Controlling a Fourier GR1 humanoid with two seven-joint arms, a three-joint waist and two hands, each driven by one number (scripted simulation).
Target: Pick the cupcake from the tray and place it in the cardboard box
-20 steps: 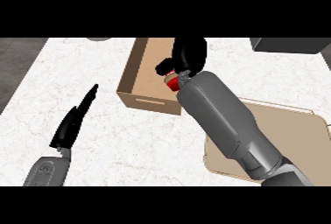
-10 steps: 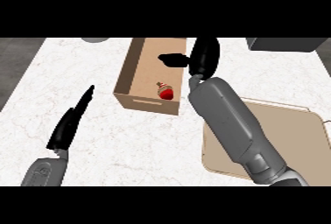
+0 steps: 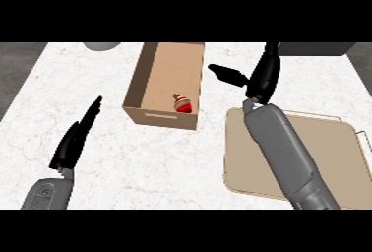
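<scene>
Cupcake [image 3: 183,103] lies in cardboard box [image 3: 149,81] (tray [image 3: 341,162] beside); right hand [image 3: 260,78] spread wide.

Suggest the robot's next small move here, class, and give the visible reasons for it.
Probably draw the right hand back toward the tray and let it rest. The cupcake already lies inside the box, on its side, and that hand is open, beside the box, holding nothing. The left hand rests open over the counter at the view's left, so nothing seems left to carry.
</scene>
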